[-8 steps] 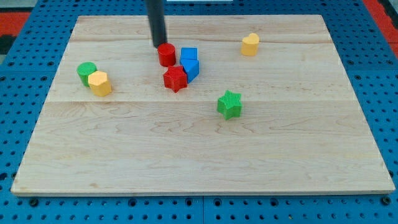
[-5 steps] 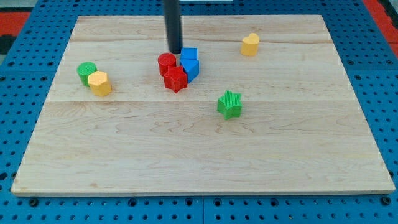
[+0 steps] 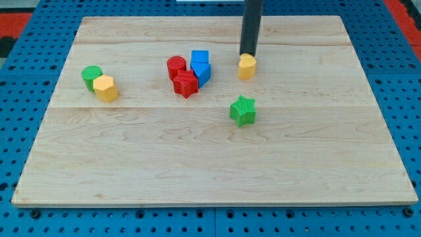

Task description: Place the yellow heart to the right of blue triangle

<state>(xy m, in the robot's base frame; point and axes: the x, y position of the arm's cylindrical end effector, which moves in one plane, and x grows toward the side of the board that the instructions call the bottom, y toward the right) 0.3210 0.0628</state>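
Note:
The yellow heart (image 3: 247,67) lies on the wooden board, right of the centre cluster. My tip (image 3: 249,53) stands right behind it at the view's top, touching or nearly touching its upper edge. The blue triangle (image 3: 202,72) sits to the heart's left with a gap between them. It is pressed against a blue cube (image 3: 200,58) and a red star, close to a red cylinder (image 3: 175,67).
A green star (image 3: 243,110) lies below the yellow heart. A green cylinder (image 3: 91,76) and a yellow hexagon (image 3: 104,87) touch each other at the view's left. The board (image 3: 210,164) is ringed by blue pegboard.
My tip moved right from the red cylinder, across the blue cube, to the yellow heart. The heart slid down and left toward the blue triangle. The red cylinder was pushed down against the red star.

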